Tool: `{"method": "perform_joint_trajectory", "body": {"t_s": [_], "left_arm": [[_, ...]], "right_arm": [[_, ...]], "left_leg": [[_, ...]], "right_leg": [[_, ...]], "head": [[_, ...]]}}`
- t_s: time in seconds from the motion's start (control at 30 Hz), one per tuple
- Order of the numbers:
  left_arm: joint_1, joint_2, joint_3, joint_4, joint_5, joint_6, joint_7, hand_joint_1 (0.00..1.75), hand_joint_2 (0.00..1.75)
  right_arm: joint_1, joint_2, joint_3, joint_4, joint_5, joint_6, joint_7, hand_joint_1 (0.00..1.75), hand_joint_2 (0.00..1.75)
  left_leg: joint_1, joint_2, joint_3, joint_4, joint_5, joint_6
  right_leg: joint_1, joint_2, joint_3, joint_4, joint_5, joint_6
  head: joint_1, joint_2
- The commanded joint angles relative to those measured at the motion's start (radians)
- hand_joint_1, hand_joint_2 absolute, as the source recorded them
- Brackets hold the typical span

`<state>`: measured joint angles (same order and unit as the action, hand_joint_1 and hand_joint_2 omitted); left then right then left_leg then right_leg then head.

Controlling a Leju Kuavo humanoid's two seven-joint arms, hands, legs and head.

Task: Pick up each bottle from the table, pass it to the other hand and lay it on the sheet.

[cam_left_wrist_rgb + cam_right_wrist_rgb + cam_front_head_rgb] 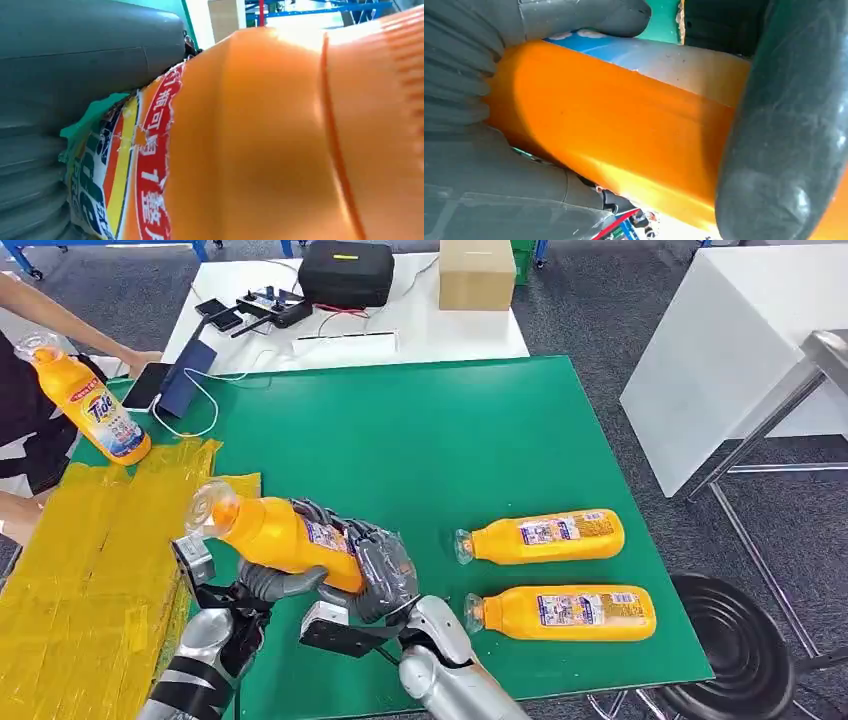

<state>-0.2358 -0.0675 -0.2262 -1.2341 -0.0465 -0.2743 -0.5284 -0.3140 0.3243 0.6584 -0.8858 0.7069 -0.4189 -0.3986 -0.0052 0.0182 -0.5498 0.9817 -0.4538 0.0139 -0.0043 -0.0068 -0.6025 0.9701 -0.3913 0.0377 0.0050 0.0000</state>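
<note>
Both the left hand and the right hand grasp one orange bottle above the green table. Two bottles lie near the right hand; the yellow sheet lies to the left.

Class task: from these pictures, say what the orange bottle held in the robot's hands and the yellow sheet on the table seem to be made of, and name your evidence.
Orange bottle held in both hands: probably glossy moulded plastic, judging by the bright highlights on its smooth body, with a torn-edged printed label that looks like paper. Yellow sheet on the green table: apparently thin shiny plastic film or tape strips, given its creases, seams and glare.
</note>
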Motion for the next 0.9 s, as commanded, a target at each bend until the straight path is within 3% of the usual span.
{"method": "perform_joint_trajectory", "body": {"t_s": [0.03, 0.83, 0.9], "left_arm": [[-0.051, -0.073, 0.049, -0.109, -0.033, 0.159, 0.010, 1.75, 1.75], [-0.050, -0.069, 0.048, -0.112, -0.044, 0.168, 0.010, 1.75, 1.75], [-0.053, -0.064, 0.033, -0.111, -0.124, 0.242, -0.002, 1.75, 1.75]], "right_arm": [[0.075, -0.032, 0.019, -0.030, 0.018, -0.022, -0.022, 0.00, 1.75], [0.074, -0.033, 0.016, -0.038, 0.016, -0.018, -0.022, 0.00, 1.75], [0.083, -0.036, 0.009, -0.055, 0.006, -0.018, -0.025, 0.00, 1.75]], "left_leg": [[0.002, -0.007, 0.002, 0.001, -0.002, -0.001], [0.002, -0.005, 0.003, 0.000, -0.001, -0.001], [0.001, -0.003, 0.001, 0.000, 0.000, -0.001]], "right_leg": [[0.002, -0.005, 0.004, 0.000, -0.003, 0.000], [0.002, -0.003, 0.005, -0.001, -0.002, 0.000], [0.001, -0.002, 0.002, -0.001, -0.001, 0.000]], "head": [[0.000, 0.000], [0.000, 0.000], [0.000, 0.000]]}}
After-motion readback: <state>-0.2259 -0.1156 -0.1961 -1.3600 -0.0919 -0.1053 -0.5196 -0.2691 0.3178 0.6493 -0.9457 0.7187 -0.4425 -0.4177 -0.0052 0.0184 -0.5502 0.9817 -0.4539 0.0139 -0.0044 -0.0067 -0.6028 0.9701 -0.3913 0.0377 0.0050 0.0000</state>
